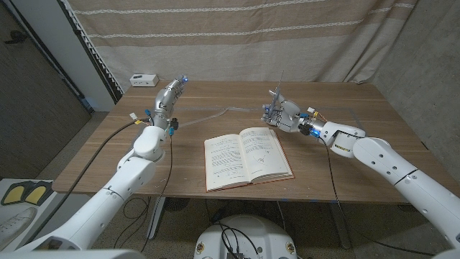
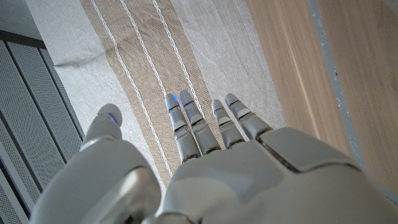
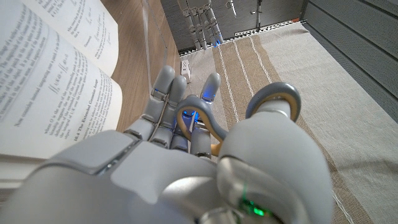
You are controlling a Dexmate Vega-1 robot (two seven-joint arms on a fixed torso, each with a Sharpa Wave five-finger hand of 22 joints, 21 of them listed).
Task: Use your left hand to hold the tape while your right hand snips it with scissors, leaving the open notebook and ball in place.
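Holding grey-handled scissors [image 1: 277,97] upright, right hand [image 1: 282,115] risks nicking white open notebook [image 1: 246,157]; left hand [image 1: 169,94] open, empty, clear tape strip [image 1: 208,114] unheld.

1 notebook [image 1: 247,157] | 1 scissors [image 1: 276,97] | 1 tape strip [image 1: 208,115] | 1 white box [image 1: 144,80] | 2 hands: left [image 1: 168,95], right [image 1: 284,115]

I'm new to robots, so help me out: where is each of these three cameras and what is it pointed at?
Head view: from the robot's head, down over both arms at the table.
Left wrist view: along the left hand toward the curtain.
Right wrist view: along the right hand gripping scissors.
Shared: open notebook in the head and right wrist views.
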